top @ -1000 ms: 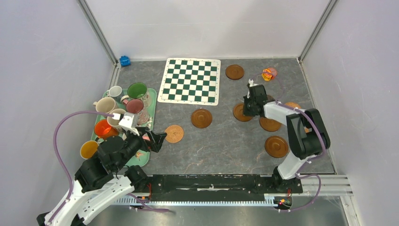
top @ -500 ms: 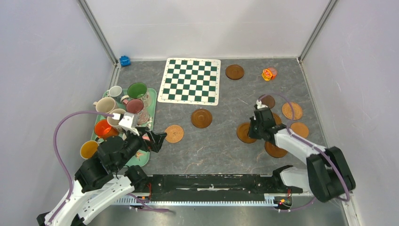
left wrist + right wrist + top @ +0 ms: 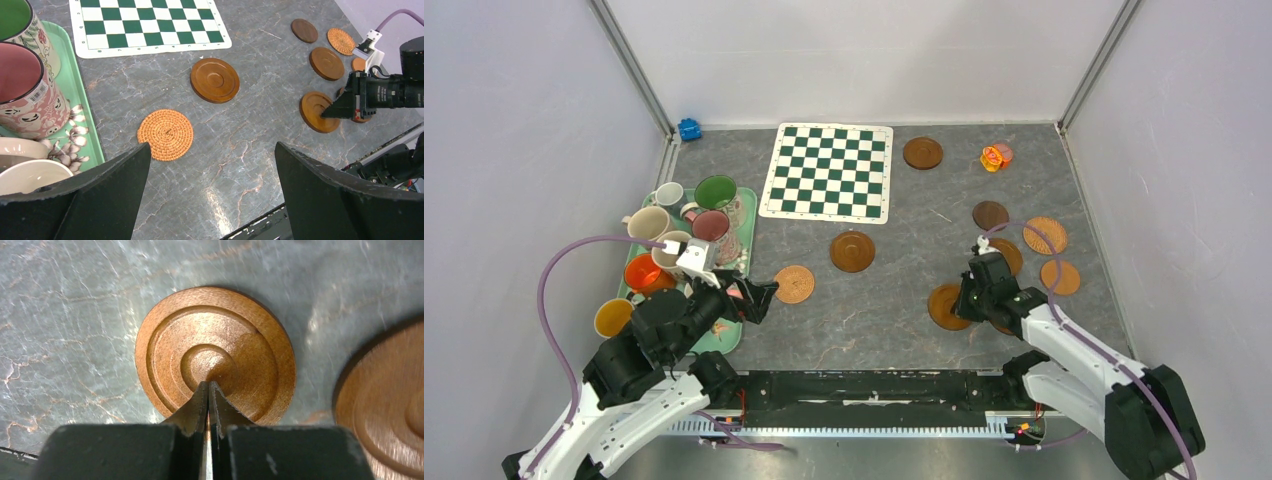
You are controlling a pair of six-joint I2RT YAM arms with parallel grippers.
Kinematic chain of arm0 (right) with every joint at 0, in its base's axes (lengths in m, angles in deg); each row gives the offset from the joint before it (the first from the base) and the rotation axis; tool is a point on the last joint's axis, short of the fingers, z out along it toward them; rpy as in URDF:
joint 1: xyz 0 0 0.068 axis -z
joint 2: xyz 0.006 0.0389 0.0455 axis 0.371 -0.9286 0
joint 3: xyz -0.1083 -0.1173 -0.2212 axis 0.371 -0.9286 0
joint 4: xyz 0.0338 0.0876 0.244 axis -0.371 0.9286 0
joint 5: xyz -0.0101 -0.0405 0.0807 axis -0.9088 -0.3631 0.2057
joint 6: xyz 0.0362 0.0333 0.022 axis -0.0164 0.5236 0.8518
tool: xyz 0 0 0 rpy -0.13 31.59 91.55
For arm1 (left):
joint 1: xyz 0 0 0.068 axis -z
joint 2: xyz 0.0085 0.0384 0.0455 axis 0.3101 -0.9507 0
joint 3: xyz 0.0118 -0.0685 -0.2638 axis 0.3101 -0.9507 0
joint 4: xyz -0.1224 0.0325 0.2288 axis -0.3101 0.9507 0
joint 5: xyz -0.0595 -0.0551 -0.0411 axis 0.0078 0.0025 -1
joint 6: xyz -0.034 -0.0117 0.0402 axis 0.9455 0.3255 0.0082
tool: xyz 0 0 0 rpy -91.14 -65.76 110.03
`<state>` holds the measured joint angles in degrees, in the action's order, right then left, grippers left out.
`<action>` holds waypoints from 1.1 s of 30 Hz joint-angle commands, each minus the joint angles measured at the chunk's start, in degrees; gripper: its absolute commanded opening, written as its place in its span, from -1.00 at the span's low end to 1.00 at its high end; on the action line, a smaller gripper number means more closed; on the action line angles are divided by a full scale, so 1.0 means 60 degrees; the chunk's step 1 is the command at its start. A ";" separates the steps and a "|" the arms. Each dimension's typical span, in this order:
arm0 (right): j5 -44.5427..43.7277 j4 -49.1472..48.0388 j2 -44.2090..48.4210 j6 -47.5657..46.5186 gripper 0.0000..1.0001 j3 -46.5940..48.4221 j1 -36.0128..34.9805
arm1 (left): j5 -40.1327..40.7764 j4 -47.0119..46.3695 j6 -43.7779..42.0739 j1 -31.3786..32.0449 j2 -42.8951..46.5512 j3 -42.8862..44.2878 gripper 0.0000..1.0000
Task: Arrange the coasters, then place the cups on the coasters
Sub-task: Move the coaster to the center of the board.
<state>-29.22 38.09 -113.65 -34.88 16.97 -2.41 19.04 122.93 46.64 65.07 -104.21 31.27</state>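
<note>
Noted: right hand clenched on nothing, tips resting on the centre boss of 1 wooden coaster, near right of the worktop. Likely risks: tips skid off the boss, or the disc rides into its right neighbour, just beside it. At left, left hand spread wide, empty, by the woven coaster; cups crowd the tray.

Coasters scattered flat; cups clustered far left

Cups on and beside tray, left; coasters right.
</note>
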 commanded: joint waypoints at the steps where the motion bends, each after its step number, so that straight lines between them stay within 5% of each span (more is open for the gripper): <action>1: -0.0247 0.3219 0.0491 0.0802 -1.00 -0.0685 -0.0068 | 0.0219 -0.0309 -0.0177 0.0018 0.0034 -0.0019 0.99; 22: 0.0167 0.5820 0.1709 0.1113 -1.00 0.0193 -0.0129 | 0.0176 -0.0311 -0.0191 0.0018 0.0210 -0.0021 0.99; 33: 0.0504 0.4644 0.0974 0.0612 -1.00 0.0858 -0.0124 | 0.0131 -0.0297 -0.0194 0.0018 0.0302 -0.0019 0.99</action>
<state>-26.92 68.23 -106.46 -29.92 20.14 -2.86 18.97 122.93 46.64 65.07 -103.25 31.27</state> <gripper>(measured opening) 0.003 0.994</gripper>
